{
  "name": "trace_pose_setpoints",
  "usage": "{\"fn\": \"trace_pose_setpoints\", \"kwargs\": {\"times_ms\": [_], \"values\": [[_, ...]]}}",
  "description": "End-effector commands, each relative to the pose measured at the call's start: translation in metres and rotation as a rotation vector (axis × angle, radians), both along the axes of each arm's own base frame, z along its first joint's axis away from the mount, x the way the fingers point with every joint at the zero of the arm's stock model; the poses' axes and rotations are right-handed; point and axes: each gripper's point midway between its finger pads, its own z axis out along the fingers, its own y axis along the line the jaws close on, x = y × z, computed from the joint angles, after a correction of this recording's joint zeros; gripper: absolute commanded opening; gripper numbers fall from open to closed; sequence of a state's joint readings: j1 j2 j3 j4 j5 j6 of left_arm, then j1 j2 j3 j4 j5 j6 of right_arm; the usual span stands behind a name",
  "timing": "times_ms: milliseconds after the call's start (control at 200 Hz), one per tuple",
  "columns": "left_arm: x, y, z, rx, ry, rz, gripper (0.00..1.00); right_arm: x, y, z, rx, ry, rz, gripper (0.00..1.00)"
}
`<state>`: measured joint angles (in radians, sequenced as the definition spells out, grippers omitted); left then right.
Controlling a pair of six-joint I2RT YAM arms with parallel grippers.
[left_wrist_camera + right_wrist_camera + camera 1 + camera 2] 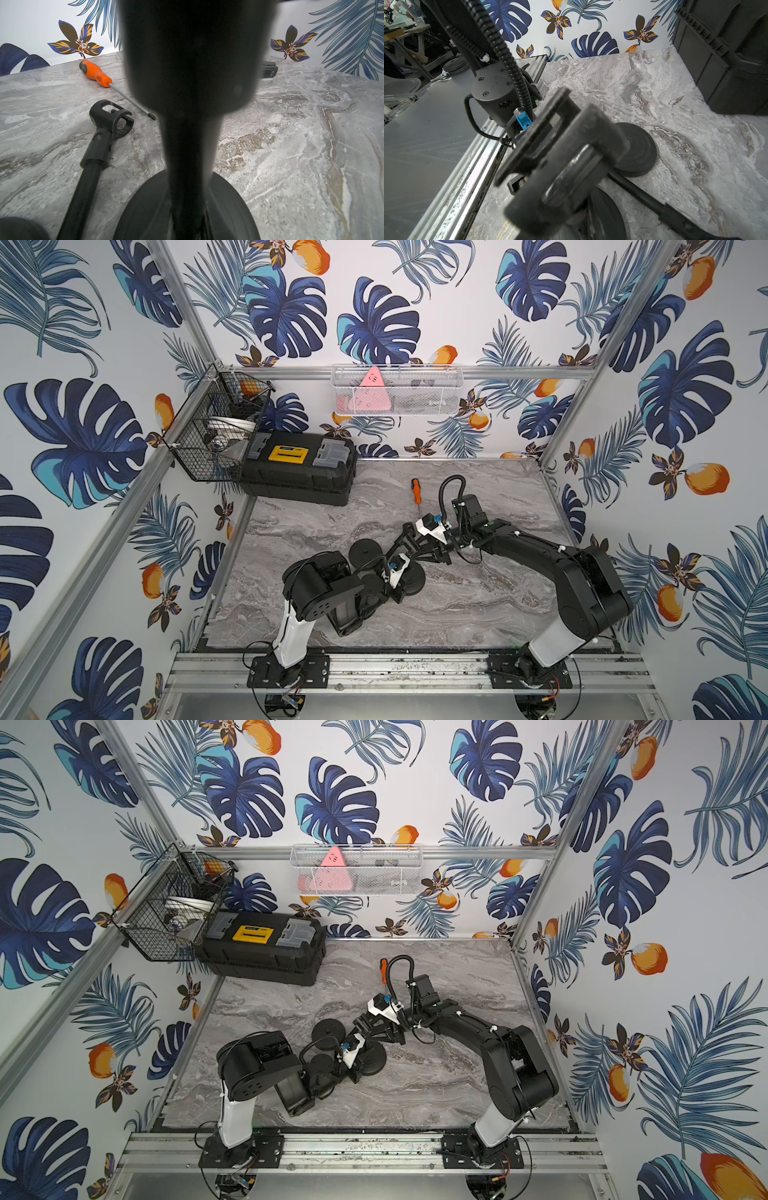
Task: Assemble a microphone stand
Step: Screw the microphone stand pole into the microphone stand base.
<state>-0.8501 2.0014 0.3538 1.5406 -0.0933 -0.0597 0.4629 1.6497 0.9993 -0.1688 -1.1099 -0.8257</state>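
In both top views my two grippers meet over a black round base near the table's middle. My left gripper is shut right at this base. Whether it pinches the base does not show. In the left wrist view the base lies under a dark blurred shape that hides the fingers. A black pole with a microphone clip lies on the table beside the base. My right gripper reaches in from the right, well above the table. Its jaws are blurred.
A second black disc lies flat just behind the base. An orange screwdriver lies behind the clip. A black toolbox stands at the back left under a wire basket.
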Motion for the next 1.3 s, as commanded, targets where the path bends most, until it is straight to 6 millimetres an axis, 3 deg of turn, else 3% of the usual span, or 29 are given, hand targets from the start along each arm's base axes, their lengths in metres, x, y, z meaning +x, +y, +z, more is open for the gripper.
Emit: {"fn": "trace_pose_setpoints", "kwargs": {"times_ms": [0, 180, 590, 1296], "values": [[-0.002, -0.003, 0.001, -0.001, -0.005, -0.022, 0.23, -0.012, -0.001, 0.0, 0.008, 0.041, 0.048, 0.22], [-0.003, -0.003, -0.001, 0.0, 0.001, -0.027, 0.33, -0.017, -0.004, -0.004, -0.006, 0.028, 0.075, 0.0], [-0.001, 0.021, 0.009, -0.019, 0.004, 0.066, 0.46, -0.017, -0.005, -0.023, -0.046, 0.024, -0.04, 0.0], [0.0, 0.023, 0.015, -0.034, -0.001, 0.07, 0.46, -0.012, -0.017, -0.053, -0.132, 0.041, -0.537, 0.0]]}}
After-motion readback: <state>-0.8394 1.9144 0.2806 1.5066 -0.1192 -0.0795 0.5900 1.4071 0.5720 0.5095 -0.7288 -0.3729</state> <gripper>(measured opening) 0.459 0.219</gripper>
